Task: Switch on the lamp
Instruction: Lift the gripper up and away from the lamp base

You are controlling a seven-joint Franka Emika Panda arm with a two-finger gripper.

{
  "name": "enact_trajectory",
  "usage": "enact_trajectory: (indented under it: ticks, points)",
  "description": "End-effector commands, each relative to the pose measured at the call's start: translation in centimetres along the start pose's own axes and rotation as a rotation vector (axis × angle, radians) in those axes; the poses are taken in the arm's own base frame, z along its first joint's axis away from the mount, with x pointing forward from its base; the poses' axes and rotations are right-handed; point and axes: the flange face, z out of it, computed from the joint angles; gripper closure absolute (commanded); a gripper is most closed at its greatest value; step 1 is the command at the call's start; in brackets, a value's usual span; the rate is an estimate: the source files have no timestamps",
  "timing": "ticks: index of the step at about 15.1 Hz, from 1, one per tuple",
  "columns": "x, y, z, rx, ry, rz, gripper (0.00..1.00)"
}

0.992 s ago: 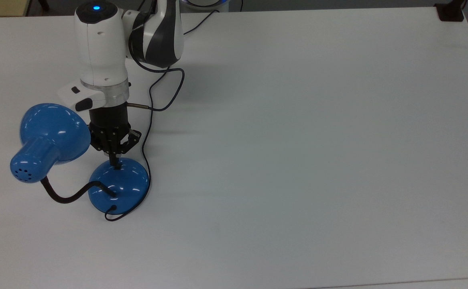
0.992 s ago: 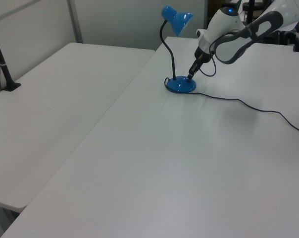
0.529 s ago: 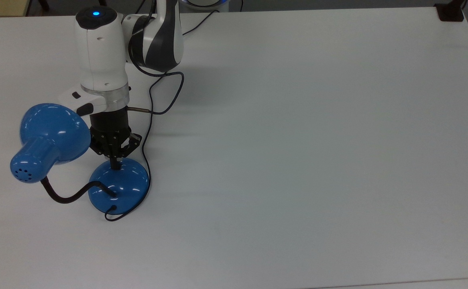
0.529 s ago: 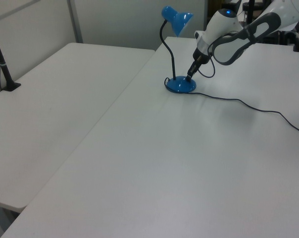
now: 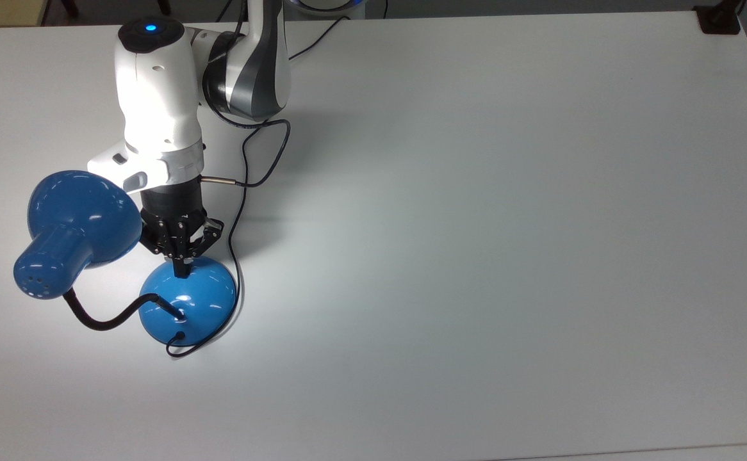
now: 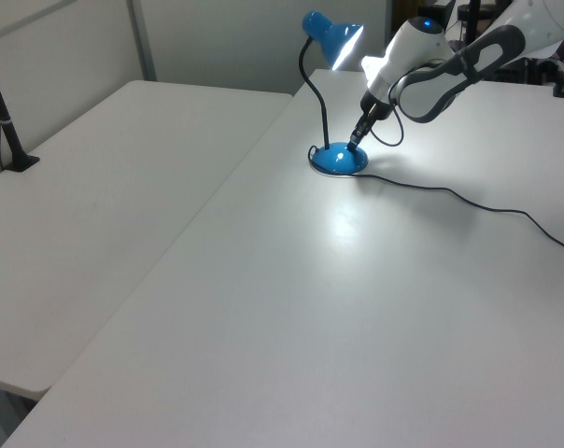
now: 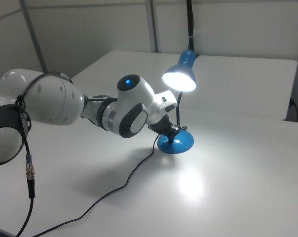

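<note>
White tabletop (image 5: pixel 476 224) stretched out bare around me, with a second white table (image 6: pixel 105 187) butted against it on the left view's left and pale wall panels behind. The lamp (image 5: pixel 188 304) stood near the top view's left edge, its domed blue base flat on the table, its black gooseneck (image 5: pixel 101 317) curling out toward the top view's left and up to the bell-shaped shade (image 5: pixel 82 221). That shade glowed bright white at its mouth in the right view (image 7: pixel 179 80), and a soft pool of light lay on the table in front of the base (it showed in the left view too, just in front of the base). My gripper (image 5: pixel 181 269) pointed steeply down at the dome, my fingers pinched together into one black tip with nothing between them, and that tip rested on the upper part of the base, on the side toward my arm. The switch itself was hidden beneath the tip. The lamp's thin black cord (image 5: pixel 236 282) left the base at its near edge, looped round the top view's right side of the dome and ran up past my wrist; in the left view it trailed off across the table to the left view's right.
</note>
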Motion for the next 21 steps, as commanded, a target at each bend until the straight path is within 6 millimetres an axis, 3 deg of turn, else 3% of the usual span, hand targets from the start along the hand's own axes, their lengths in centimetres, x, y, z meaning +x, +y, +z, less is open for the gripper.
enact_trajectory:
  ticks: [1, 4, 7, 10, 14, 17, 19, 20, 21]
  points:
    - [0.4, -0.1, 0.0, 0.012, 0.019, -0.052, 1.00]
    - [0.8, -1.5, -3.3, 0.031, -0.013, -0.063, 1.00]
    - [1.3, -5.4, -8.8, 0.083, -0.201, -0.089, 1.00]
    - [1.2, -9.7, -12.4, 0.101, -0.316, -0.109, 1.00]
    - [2.0, -12.9, -17.1, 0.095, -0.383, -0.135, 1.00]
    - [2.8, -13.5, -20.5, 0.036, -0.417, -0.112, 0.99]
    - [2.7, -13.7, -23.0, 0.027, -0.439, -0.105, 0.88]
    - [2.7, -13.5, -24.1, 0.023, -0.436, -0.098, 0.78]
    - [2.6, -12.8, -25.3, 0.011, -0.438, -0.071, 0.58]
